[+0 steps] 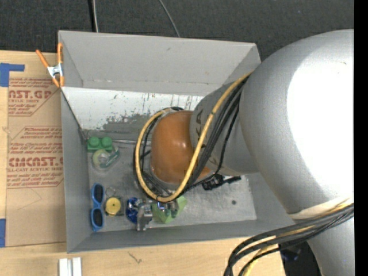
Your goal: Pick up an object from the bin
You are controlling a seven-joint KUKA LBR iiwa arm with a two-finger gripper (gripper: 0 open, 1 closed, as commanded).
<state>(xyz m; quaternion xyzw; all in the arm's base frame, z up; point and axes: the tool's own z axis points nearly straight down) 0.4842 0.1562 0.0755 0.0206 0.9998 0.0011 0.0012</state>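
a small green piece (pixel 174 207), blocky and uneven in shape, lies on the floor of the bin (pixel 161 68) close to its near wall, a little left of the middle of that wall. the gripper (pixel 150 213) is down at the floor just to the left of it, and the two look to be touching, though the exact contact is hard to make out. on the gripper's other side, also right against it, sits a small blue piece (pixel 133 209). whether the gripper is open, closed or gripping either piece cannot be told, since the wrist hides most of it.

above the gripper the wrist's orange cover (pixel 169 145) bulges over the middle of the bin floor, with yellow and black cables (pixel 141 148) looped around its left side. the thick grey arm (pixel 299 131) comes in over the bin's right wall and covers the right part of the bin.

further left along the near wall lies a yellow disc (pixel 112 206), near the blue piece but apart from it. a pair of blue sunglasses (pixel 96 207) lies in the near-left corner, just beside the disc and running along the left wall. further back along the left wall, well apart from the gripper, a green block (pixel 99 143) with two round studs sits touching a clear, rounded thing (pixel 107 157) just in front of it.
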